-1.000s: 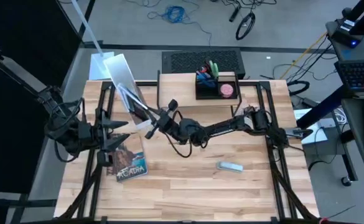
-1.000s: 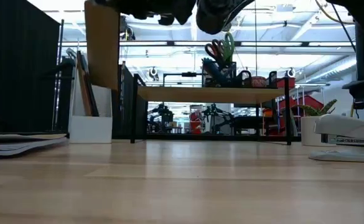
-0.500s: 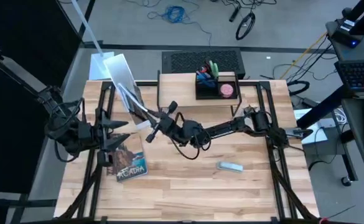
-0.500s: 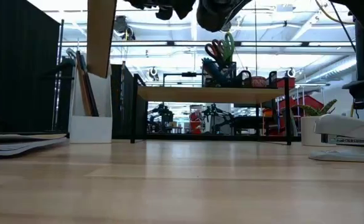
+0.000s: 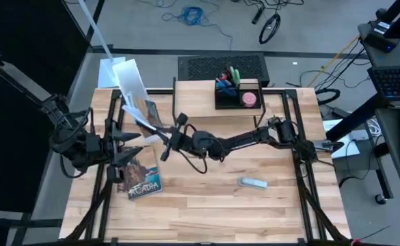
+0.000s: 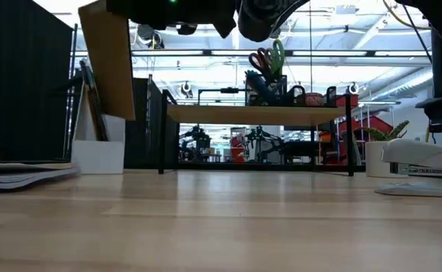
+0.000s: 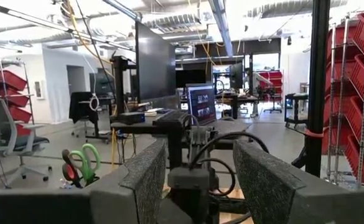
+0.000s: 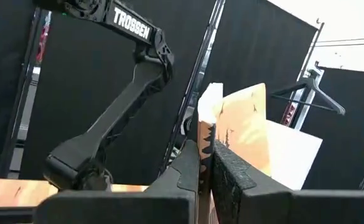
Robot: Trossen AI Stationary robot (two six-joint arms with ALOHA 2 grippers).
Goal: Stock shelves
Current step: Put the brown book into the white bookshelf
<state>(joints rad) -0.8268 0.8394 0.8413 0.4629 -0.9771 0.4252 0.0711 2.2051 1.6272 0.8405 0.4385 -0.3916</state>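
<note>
Right gripper, stretched across the tabletop toward the left arm's side, is clamped on a thin tan folder held well above the wood, as the low view shows. Just beyond the gripper, the folder's far end meets a white file box that leans over in the high view. Behind the right arm stands the riser, its light-wood top carrying a black organizer with scissors and pens. Left gripper waits just beside the right one with its fingers parted, holding nothing, above a book. Well off to the right gripper's other side lies a stapler.
</note>
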